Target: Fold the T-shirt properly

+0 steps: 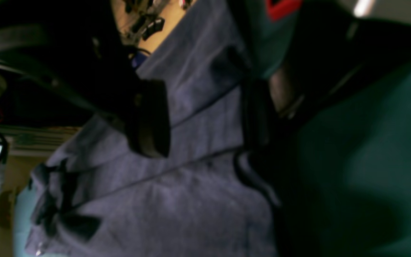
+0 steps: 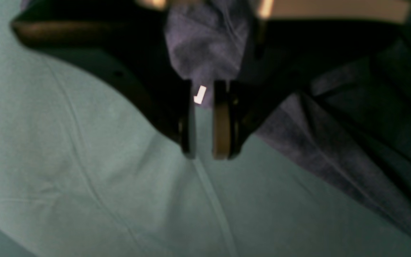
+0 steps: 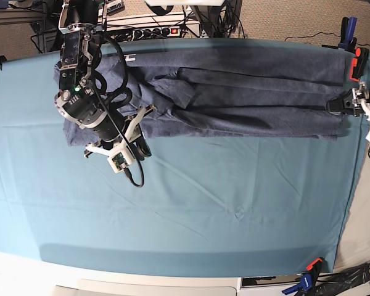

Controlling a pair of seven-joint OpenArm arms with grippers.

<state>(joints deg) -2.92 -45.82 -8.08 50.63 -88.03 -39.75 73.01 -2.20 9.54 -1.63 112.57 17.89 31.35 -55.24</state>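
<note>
Right gripper (image 2: 205, 142) hovers empty by the heathered blue-grey cotton T-shirt (image 3: 234, 92); left gripper (image 1: 205, 117) gapes at its far-right edge. Risk: one-sided pull bunches fabric.

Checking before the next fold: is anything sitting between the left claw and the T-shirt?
Nothing visible does. The left claw hangs open directly over the T-shirt, only bare folded fabric showing between its fingers. The teal table cloth lies off to one side.

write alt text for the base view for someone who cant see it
A blue-grey T-shirt lies stretched in a long band across the far side of a teal table cloth. One robot arm sits over its left end, another at its right end.
</note>
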